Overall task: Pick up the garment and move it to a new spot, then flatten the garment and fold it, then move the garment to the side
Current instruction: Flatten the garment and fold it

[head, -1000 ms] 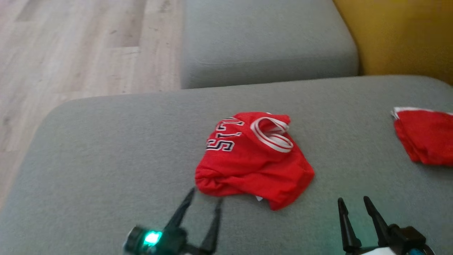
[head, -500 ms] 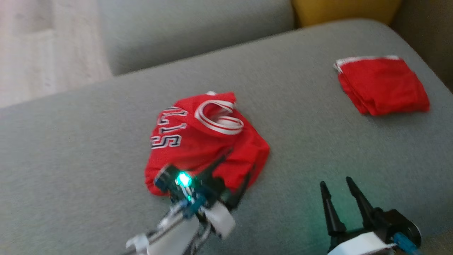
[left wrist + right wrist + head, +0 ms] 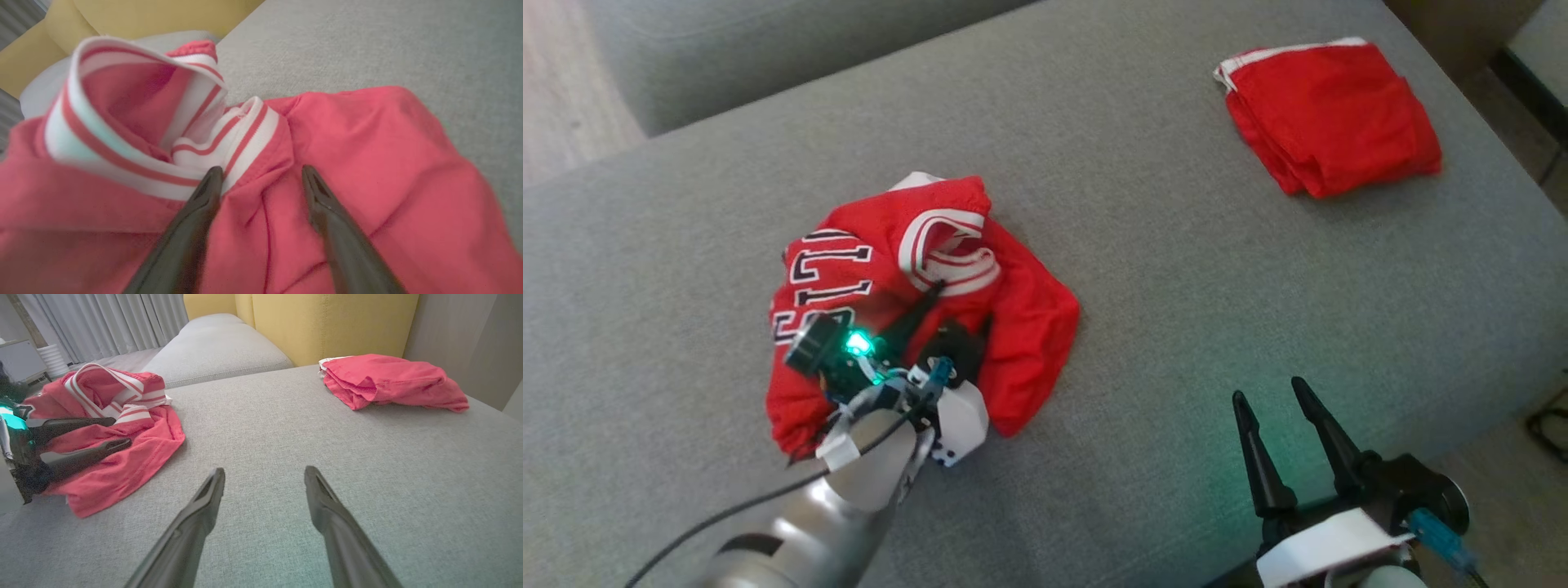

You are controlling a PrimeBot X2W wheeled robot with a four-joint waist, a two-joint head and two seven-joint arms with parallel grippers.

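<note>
The garment (image 3: 1029, 318) is a crumpled red jersey with white striped trim and dark lettering, lying on the grey cushion (image 3: 1176, 286). My left gripper (image 3: 960, 306) is over its middle, open, fingers pointing at the striped trim. In the left wrist view the left gripper (image 3: 261, 171) straddles a red fold of the garment (image 3: 367, 143) just below the trim; I cannot tell whether the tips touch the cloth. My right gripper (image 3: 1268, 390) stands open over bare cushion to the right. The right wrist view shows the right gripper (image 3: 263, 471), the garment (image 3: 135, 457) and the left gripper (image 3: 118, 433) lying across it.
A second red garment (image 3: 1331, 114), folded, lies at the cushion's far right; it also shows as the folded garment (image 3: 388, 379). Another grey cushion (image 3: 216, 347) and a yellow backrest (image 3: 327, 322) stand behind. Wooden floor (image 3: 564, 98) lies far left. The cushion's edge drops off at the right.
The head camera has swung, shifting the whole picture. My left gripper has gone forward from the garment's near edge to over its middle. The right gripper stays open near the front.
</note>
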